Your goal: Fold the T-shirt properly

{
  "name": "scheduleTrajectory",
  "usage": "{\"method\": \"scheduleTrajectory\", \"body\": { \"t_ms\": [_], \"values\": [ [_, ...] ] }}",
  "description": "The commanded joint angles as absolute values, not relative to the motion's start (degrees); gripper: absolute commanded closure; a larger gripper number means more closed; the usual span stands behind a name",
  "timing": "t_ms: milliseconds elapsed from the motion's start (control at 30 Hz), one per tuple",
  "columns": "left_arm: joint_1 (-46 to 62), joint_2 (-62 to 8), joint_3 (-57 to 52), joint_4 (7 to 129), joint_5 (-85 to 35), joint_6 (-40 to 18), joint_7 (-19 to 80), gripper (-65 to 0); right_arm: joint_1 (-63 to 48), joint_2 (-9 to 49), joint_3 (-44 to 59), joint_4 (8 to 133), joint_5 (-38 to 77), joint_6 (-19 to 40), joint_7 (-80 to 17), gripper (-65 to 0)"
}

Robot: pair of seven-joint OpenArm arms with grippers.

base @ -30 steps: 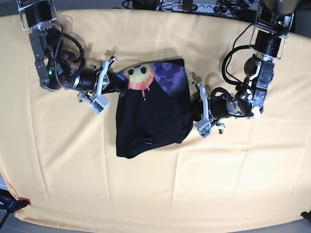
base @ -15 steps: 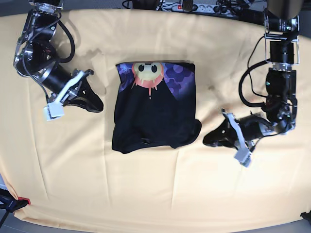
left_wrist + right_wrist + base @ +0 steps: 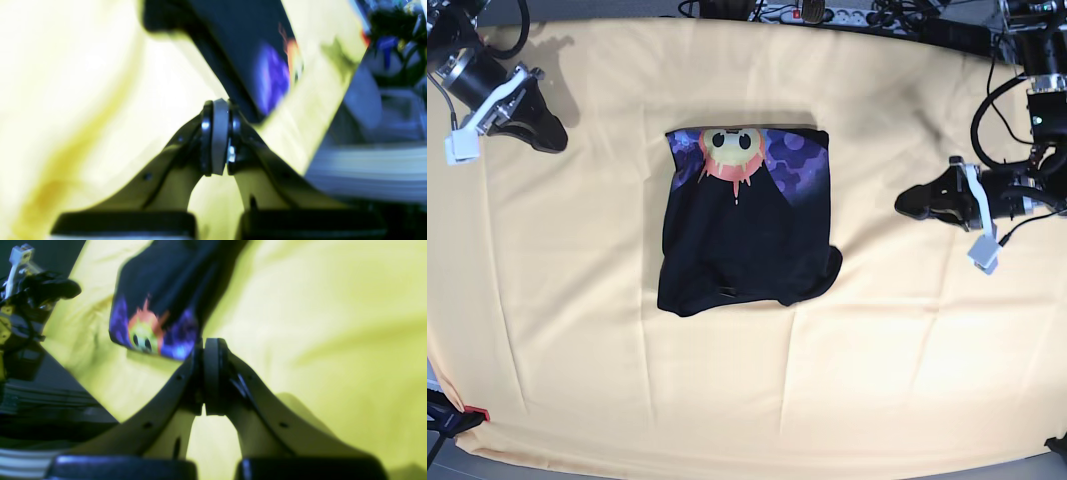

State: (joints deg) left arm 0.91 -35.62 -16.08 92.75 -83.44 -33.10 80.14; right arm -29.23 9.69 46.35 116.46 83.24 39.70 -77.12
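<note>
Left gripper [image 3: 914, 203], right of centre in the base view: fingers pressed together, empty, hovering above the tablecloth [image 3: 577, 330], tips directed at the shirt. Right gripper [image 3: 545, 132], upper left: likewise closed on nothing. T-shirt [image 3: 745, 225], centre of the frame: folded into a rough rectangle, well apart from both grippers; long axis runs top to bottom, the sun-face print [image 3: 730, 150] at the top edge, plain black below.

base overhead, wrist views low, blurred
</note>
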Motion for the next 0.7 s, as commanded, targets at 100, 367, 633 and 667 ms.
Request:
{"method": "scheduleTrajectory", "body": {
  "t_ms": [100,367,633,667],
  "values": [
    [11.5,-40.7,-17.4,104.8,-85.0,-33.2,80.0,0.0,-38.0,10.5,53.0,123.0,85.0,40.0,-77.1,0.0],
    [40.3,-44.7,-31.5,127.2,-85.0,-33.4,80.0,0.0,-54.5,10.5,60.0,125.2,85.0,39.0,-79.2,0.0],
    [65.5,-38.5,-35.6,126.9,-82.3,-33.5,80.0,0.0,-69.5,10.7,54.1,122.3,85.0,40.0,-80.0,0.0],
    [67.6,-37.2,-34.8,125.8,-81.2,-33.6,80.0,0.0,-70.9,10.7,52.0,121.1,85.0,40.0,-80.0,0.0]
  ]
}}
